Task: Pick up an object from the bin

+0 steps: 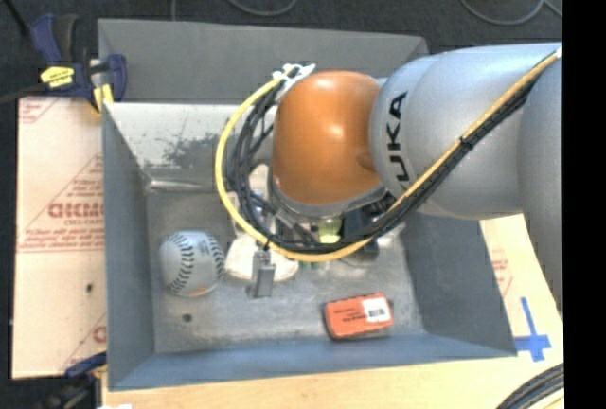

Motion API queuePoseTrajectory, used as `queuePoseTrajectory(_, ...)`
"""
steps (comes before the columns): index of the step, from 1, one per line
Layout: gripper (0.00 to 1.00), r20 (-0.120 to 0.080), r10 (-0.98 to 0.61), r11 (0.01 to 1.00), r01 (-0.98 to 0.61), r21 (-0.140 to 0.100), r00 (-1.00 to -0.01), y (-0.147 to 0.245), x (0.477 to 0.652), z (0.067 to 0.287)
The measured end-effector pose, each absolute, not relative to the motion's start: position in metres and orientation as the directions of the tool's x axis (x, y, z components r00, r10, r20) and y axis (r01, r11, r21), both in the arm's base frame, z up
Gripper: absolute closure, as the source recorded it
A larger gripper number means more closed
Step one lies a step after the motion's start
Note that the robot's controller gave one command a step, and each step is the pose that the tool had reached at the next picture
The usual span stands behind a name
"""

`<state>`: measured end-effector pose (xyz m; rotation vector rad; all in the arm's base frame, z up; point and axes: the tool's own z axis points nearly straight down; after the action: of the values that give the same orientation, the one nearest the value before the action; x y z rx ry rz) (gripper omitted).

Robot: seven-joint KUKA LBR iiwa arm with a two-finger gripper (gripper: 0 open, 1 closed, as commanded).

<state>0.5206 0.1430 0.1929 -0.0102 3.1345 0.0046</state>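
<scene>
The grey metal bin [133, 208] takes in the arm [454, 142] with its orange wrist cover. A baseball [189, 263] lies on the floor; well right of it an orange labelled packet [358, 315], just right of it a white lump [239, 256], the end effector [262, 278] low over that lump, open or closed I cannot tell

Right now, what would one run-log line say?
gripper: down in bin, over white lump | baseball: beside lump, left | orange packet: lying apart
</scene>
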Motion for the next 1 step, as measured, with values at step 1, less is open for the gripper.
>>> queuePoseTrajectory(1,0.00,-0.007,0.099,0.995,0.099,0.004,-0.995,0.1163,0.5519,0.1169)
